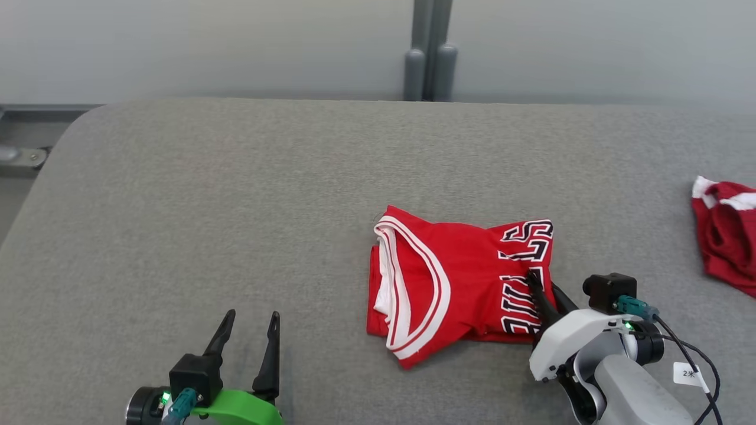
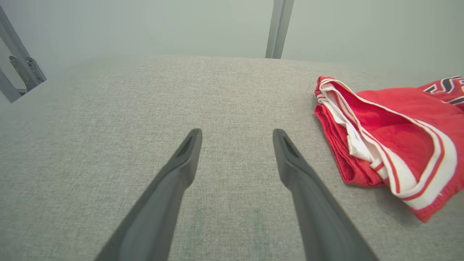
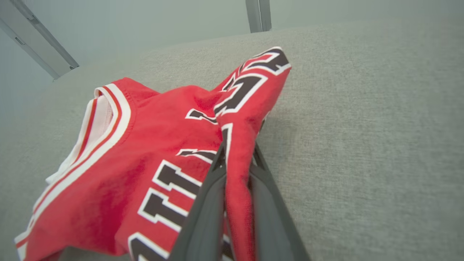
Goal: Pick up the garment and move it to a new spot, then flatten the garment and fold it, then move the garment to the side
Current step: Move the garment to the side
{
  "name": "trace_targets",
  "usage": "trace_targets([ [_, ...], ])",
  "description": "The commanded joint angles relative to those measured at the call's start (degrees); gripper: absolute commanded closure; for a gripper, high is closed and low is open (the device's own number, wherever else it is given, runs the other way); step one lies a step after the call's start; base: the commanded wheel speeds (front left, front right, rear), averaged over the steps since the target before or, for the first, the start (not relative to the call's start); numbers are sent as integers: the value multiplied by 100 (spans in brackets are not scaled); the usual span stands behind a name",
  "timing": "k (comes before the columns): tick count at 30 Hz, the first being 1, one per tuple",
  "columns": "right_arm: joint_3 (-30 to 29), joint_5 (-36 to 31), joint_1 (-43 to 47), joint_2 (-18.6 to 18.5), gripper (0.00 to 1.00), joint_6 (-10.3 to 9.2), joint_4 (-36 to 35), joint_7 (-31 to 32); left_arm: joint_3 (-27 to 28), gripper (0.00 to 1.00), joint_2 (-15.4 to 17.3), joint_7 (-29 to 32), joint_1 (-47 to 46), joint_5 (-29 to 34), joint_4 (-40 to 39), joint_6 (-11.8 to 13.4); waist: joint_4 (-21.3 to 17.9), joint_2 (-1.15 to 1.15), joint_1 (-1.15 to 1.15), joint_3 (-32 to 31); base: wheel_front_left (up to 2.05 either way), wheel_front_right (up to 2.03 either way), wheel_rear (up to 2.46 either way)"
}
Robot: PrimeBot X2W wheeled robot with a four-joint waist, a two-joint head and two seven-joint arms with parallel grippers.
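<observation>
A folded red jersey (image 1: 460, 283) with white trim and black lettering lies on the grey padded table (image 1: 236, 206), right of centre. My right gripper (image 1: 540, 292) is shut on the jersey's right edge, a ridge of red cloth (image 3: 237, 145) pinched between its dark fingers (image 3: 206, 203) and lifted slightly. My left gripper (image 1: 247, 330) stands open at the lower left, well apart from the jersey (image 2: 391, 141), its fingers (image 2: 174, 181) just above bare table.
A second red and white garment (image 1: 726, 236) lies crumpled at the table's right edge. A grey post (image 1: 430, 53) stands behind the table's far edge, and a metal bracket (image 1: 20, 156) sits off its left side.
</observation>
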Motion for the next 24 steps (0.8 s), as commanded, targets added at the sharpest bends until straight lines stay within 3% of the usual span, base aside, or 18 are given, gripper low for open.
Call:
trace_targets([
  [1, -17, -8, -2, -32, 100, -10, -7, 0, 1, 0, 12, 5, -121, 31, -41, -24, -1117, 0, 0, -34, 0, 0, 0],
  [9, 33, 32, -60, 46, 100, -10, -93, 0, 30, 0, 14, 5, -410, 135, -148, -44, -2791, 0, 0, 197, 0, 0, 0],
  [15, -8, 109, 73, 128, 100, -10, -217, 0, -19, 0, 16, 5, -591, 205, -194, -89, -3623, 0, 0, 369, 0, 0, 0],
  [24, -534, 74, 416, 185, 100, -9, -607, 0, -457, 0, 25, 5, -1044, 245, -4, -176, -3821, 0, 0, 726, 0, 0, 0],
])
